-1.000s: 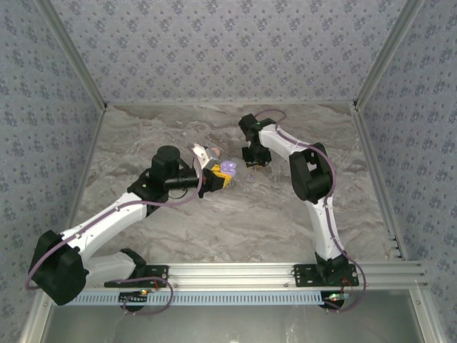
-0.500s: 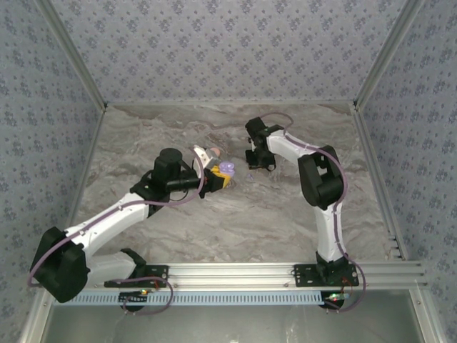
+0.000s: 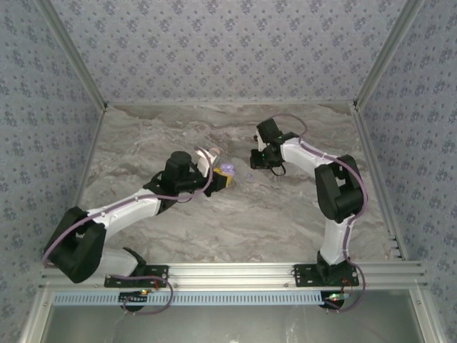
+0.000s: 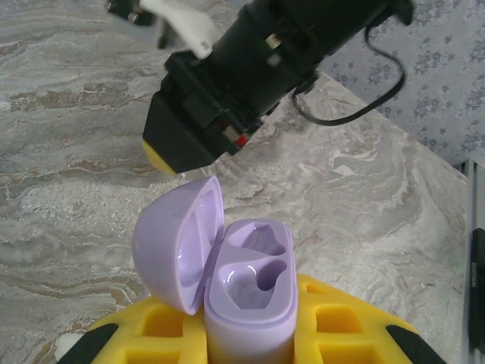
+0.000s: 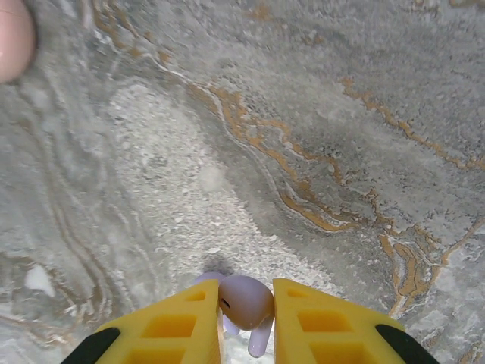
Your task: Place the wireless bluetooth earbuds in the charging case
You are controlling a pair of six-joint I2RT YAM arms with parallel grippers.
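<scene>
Right wrist view: pale purple plastic earbud [image 5: 244, 302] partly hidden between the yellow jaws; salmon-pink rounded object [image 5: 11, 34] cut off by the upper left corner. Left wrist view: lilac plastic charging case [image 4: 246, 292], base cut off by the lower edge.

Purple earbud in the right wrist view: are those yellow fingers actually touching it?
Touching. The right wrist view shows the purple earbud pinched in the right gripper, both yellow fingers pressed against its sides with no gap.

Marbled grey table [image 3: 235, 214] is lying between floral-patterned walls [image 3: 214, 50]; aluminium rail [image 3: 235, 271] is running along its near edge; pink rounded object [image 5: 11, 38] is resting on it.
</scene>
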